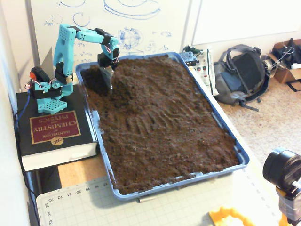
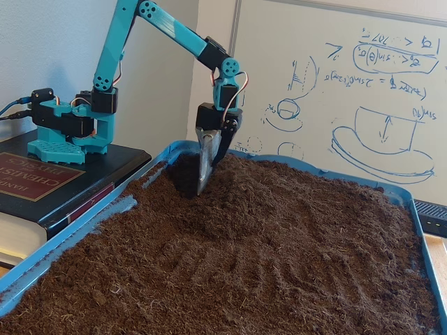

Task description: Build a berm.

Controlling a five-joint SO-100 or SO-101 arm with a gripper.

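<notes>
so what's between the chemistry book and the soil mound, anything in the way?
Only the blue tray wall and a strip of flat soil separate the book from the berm. The gripper digs there, clearest in the fixed view from above.

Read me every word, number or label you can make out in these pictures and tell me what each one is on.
"HANDBOOK of CHEMISTRY and PHYSICS", with a round "CRC" emblem: upside down on the book under the arm's base.
"CHEMISTRY": partly cut off on that book in the other fixed view.
"20 21 22 23 33 34": along the cutting mat ruler edge.
Whiteboard blue handwriting and sketches: too scrawled to read.
Nothing on the tray or gripper.
</notes>
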